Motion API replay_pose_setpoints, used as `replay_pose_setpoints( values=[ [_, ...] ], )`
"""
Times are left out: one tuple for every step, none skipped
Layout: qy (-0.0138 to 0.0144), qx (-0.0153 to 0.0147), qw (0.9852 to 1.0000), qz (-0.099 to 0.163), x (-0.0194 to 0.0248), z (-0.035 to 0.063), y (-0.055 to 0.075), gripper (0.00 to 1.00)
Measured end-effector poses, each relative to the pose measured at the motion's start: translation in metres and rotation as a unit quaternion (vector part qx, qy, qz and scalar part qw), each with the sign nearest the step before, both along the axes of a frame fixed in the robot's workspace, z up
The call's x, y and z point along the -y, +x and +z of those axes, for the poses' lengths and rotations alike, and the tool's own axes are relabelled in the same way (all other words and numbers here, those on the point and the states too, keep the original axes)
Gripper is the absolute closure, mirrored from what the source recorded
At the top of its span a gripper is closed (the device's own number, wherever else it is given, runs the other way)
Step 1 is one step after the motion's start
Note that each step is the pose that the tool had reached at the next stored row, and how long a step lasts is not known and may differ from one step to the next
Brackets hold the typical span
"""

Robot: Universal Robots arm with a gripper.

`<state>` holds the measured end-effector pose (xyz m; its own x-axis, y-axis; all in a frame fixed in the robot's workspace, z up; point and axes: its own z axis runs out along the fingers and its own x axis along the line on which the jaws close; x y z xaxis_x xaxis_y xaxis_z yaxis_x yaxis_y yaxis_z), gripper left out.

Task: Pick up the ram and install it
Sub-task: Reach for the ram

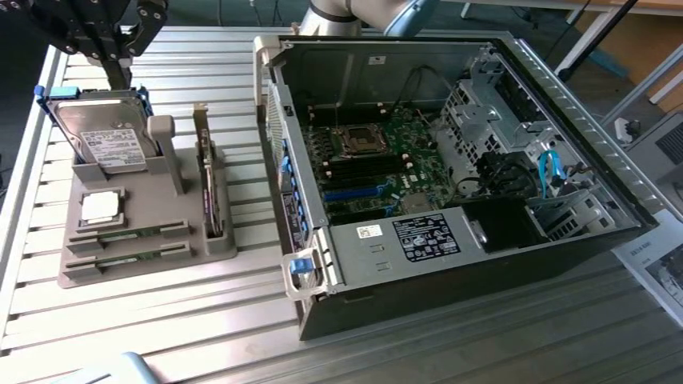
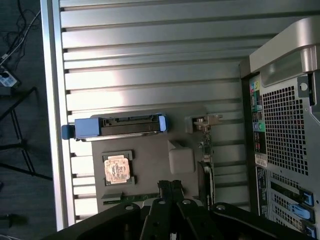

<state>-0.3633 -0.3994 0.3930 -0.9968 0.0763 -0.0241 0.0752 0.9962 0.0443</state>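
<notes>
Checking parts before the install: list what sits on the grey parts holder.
On the holder: an upright hard drive, a processor chip, two ram sticks lying in slots, an expansion card standing on edge. Slots hide their lower edges.

Slatted table (image 1: 160,328): grey holder (image 1: 128,274), open PC case (image 1: 449,298)

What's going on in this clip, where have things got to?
One robot arm's claw hangs shut and empty over the grey parts holder on the slatted table, high above the parts. The ram lies untouched in its slot in the holder, next to the processor chip. The open computer case stands at the exterior view's right with its motherboard exposed. Nothing has been picked up yet.
</notes>
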Motion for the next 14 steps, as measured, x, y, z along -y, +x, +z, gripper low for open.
replay_pose_setpoints(
  values=[
    [0.0000, 0.0000, 1.0000, 0.000, 0.0015, 0.0001, 0.000, 0.89],
    [0.0000, 0.0000, 1.0000, 0.000, 0.0036, 0.0000, -0.001, 0.89],
    [0.0000, 0.0000, 1.0000, 0.000, 0.0051, 0.0000, -0.001, 0.89],
    [0.0000, 0.0000, 1.0000, 0.000, 0.0065, 0.0000, -0.002, 0.89],
    [0.0000, 0.0000, 1.0000, 0.000, 0.0078, 0.0000, -0.002, 0.89],
    [0.0000, 0.0000, 1.0000, 0.000, 0.0090, 0.0000, -0.002, 0.89],
    [0.0000, 0.0000, 1.0000, 0.000, 0.0106, 0.0000, -0.003, 0.89],
    [0.0000, 0.0000, 1.0000, 0.000, 0.0121, 0.0000, -0.003, 0.89],
    [0.0000, 0.0000, 1.0000, 0.000, 0.0142, 0.0001, -0.004, 0.89],
    [0.0000, 0.0000, 1.0000, 0.000, 0.0163, 0.0000, -0.004, 0.89],
    [0.0000, 0.0000, 1.0000, 0.000, 0.0192, 0.0000, -0.005, 0.89],
    [0.0000, 0.0000, 1.0000, 0.000, 0.0217, 0.0000, -0.005, 0.89],
    [0.0000, 0.0000, 1.0000, 0.000, 0.0241, 0.0000, -0.006, 0.89],
    [0.0000, 0.0000, 1.0000, 0.000, 0.0256, 0.0000, -0.006, 0.89]
  ],
)
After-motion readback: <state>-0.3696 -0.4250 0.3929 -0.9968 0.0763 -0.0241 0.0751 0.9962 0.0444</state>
